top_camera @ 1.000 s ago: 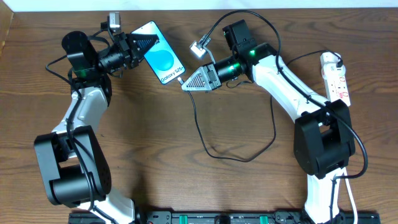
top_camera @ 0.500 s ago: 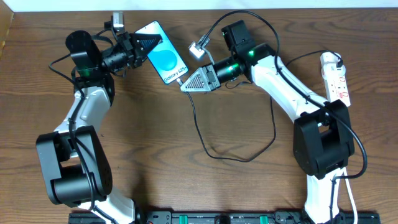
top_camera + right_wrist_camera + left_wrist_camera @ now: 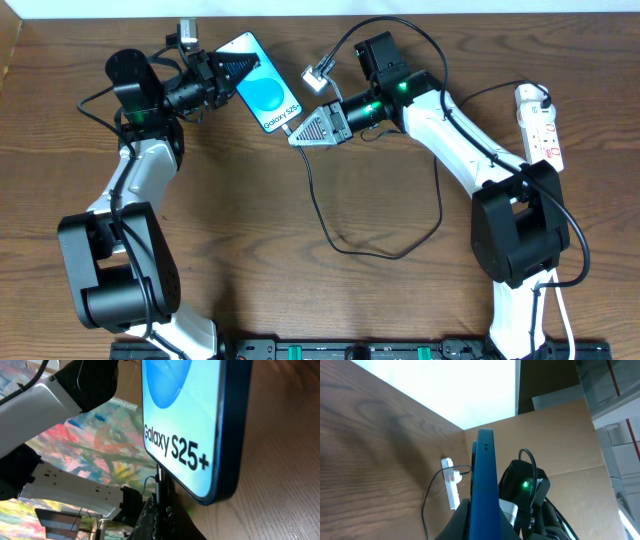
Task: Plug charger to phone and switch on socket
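My left pincer [image 3: 238,70] is clamped on the top end of the phone [image 3: 265,95], held at the table's far side. My right pincer [image 3: 300,135] is pinched nearly closed on the connector tip of the charger [image 3: 313,190], right at the phone's bottom edge. The socket [image 3: 540,125] lies well apart, far right.

Left gripper [image 3: 228,72]: far left, pointing right, clamped on the phone [image 3: 265,95].
Right gripper [image 3: 297,136]: far centre, pointing left, pinching the charger [image 3: 320,210].

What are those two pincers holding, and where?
Left pincer clamps the phone by its top end; right pincer pinches the charger near its connector tip.
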Controlling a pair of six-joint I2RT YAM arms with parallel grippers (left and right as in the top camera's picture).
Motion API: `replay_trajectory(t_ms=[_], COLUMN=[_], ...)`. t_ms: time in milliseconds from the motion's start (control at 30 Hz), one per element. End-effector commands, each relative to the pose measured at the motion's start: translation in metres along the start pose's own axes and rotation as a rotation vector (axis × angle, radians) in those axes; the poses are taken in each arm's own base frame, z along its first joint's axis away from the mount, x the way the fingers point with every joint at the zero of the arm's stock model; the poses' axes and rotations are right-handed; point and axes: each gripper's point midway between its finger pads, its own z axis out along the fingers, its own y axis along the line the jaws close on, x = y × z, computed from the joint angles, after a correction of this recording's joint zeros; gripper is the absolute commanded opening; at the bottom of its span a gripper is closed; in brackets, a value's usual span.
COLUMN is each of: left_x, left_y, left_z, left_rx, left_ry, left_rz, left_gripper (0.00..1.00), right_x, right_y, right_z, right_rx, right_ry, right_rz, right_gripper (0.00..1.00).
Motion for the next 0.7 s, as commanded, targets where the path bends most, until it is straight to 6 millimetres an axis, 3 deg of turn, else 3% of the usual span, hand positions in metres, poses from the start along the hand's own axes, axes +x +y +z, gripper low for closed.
replay_trajectory(t_ms=[0,667], left_x=[0.007,0.014], left_y=[-0.018,-0.02], left_z=[0.001,0.0], left_rx=[0.027,0.043], left_ry=[0.032,0.074], left_rz=[0.038,0.035], left_gripper=[0.07,0.07], right_x=[0.001,0.0], right_y=[-0.002,0.005], right_z=[0.005,-0.004], right_rx=[-0.027,-0.123], right_ry=[0.01,0.011], right_rz=[0.051,0.062], right_gripper=[0.01,0.01])
